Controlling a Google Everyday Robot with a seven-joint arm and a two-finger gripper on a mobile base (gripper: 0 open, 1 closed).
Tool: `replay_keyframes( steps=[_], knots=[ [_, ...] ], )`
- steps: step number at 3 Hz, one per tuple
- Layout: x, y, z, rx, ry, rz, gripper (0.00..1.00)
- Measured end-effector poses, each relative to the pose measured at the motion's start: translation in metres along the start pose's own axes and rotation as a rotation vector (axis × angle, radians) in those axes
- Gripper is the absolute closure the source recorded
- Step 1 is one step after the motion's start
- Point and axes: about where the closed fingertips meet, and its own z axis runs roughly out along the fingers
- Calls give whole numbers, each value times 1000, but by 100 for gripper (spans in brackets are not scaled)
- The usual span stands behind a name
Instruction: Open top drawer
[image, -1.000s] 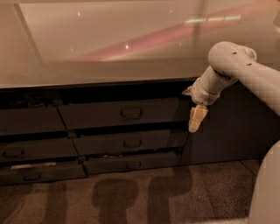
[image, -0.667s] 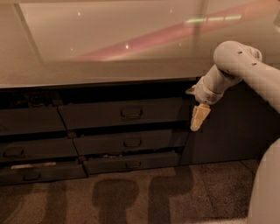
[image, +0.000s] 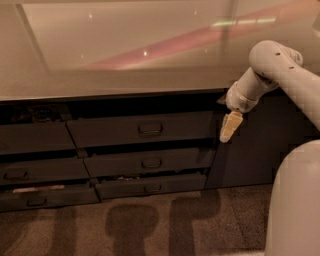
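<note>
Countertop (image: 125, 55): pale, glossy, streaked with pink reflection, filling the upper half of the view.
Floor (image: 60, 232): speckled brown, crossed by dark shadows below the drawers.
Robot body (image: 295, 200): white, rounded, hiding the lower right corner.
Arm (image: 280, 65): white, reaching in from the right and bending downward, covering part of the dark side panel (image: 250, 155).
Top drawer (image: 110, 131): dark grey, flat-fronted, widest of the middle stack, directly under the countertop with a dark gap above its upper edge.
Left stack (image: 30, 142): shorter dark fronts, just beside the top drawer.
Two narrower drawers (image: 115, 165): below the top drawer, each with a like handle.
Gripper (image: 230, 127): cream-coloured, hanging downward just beside the right end of the top drawer, level with its front, well apart from the handle; spread wide open.
Handle (image: 150, 129): small dark loop, centre of the top drawer front, untouched.
Pale strip (image: 37, 189): along the upper edge of the lowest left drawer.
</note>
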Motion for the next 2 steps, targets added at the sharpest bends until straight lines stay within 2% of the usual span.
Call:
replay_keyframes(
  steps=[1,2],
  knots=[
    [10,-2,9,-12,15,29,0],
    [33,-4,28,-46,24,77,0]
  ],
)
